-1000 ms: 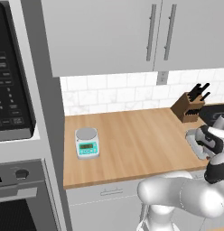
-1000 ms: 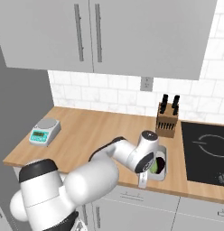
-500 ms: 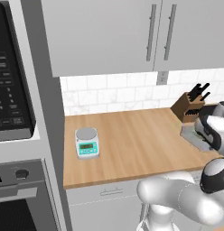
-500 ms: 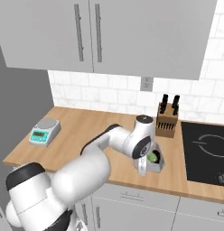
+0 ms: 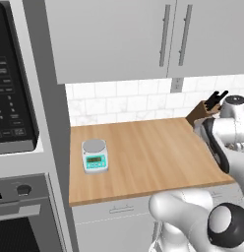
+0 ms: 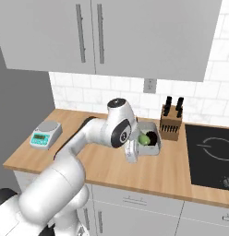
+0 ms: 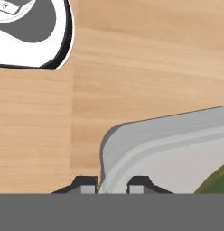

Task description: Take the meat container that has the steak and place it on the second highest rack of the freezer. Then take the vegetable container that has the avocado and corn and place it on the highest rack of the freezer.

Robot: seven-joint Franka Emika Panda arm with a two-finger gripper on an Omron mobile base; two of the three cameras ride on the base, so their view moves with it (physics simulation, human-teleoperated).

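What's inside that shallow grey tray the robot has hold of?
In the shallow grey rectangular tray a round light-green piece shows beside something dark. The robot's white arm and its hand, pinching the tray's rim, cover the near part, so the rest of the contents can't be made out.

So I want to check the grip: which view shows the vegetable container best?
The right base view: most of the vegetable container shows there, green contents inside, beside the knife block. The hand view gives only a corner of it, with the grey rim between the tool's tips. In the left base view the arm covers it.
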